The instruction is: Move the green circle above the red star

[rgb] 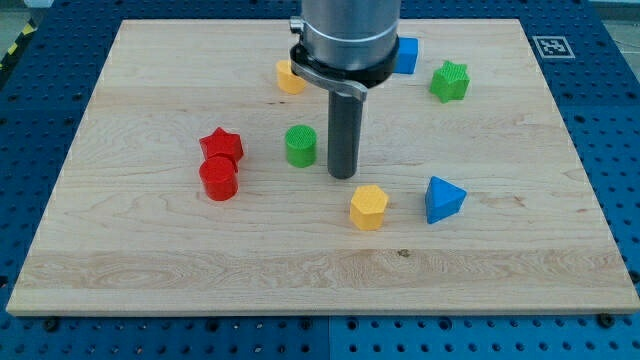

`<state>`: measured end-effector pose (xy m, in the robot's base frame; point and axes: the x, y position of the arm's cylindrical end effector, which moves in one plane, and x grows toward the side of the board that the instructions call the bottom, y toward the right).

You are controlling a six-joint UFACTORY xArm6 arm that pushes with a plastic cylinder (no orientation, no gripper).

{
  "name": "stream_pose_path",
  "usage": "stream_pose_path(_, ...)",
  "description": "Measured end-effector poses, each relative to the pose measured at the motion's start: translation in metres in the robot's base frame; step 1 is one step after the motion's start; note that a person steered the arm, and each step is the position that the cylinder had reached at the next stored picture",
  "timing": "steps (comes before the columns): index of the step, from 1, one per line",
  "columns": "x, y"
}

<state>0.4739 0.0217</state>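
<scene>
The green circle [300,146] stands near the board's middle. The red star [222,146] lies to its left, level with it, with a gap between them. My tip [343,175] rests on the board just to the right of the green circle and slightly lower in the view, close to it but apart. The arm's grey body hangs over the board's top middle.
A red cylinder [218,180] touches the red star from below. A yellow hexagon [368,207] and a blue triangle [443,199] lie lower right. A yellow block [289,77], a blue block [405,56] and a green star [450,81] lie near the top. The wooden board [120,260] sits on a blue table.
</scene>
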Motion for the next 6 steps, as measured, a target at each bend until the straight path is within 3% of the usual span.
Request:
stream_pose_path(3,-0.063,-0.075)
stream_pose_path(4,-0.063,-0.014)
stream_pose_path(6,-0.063,-0.083)
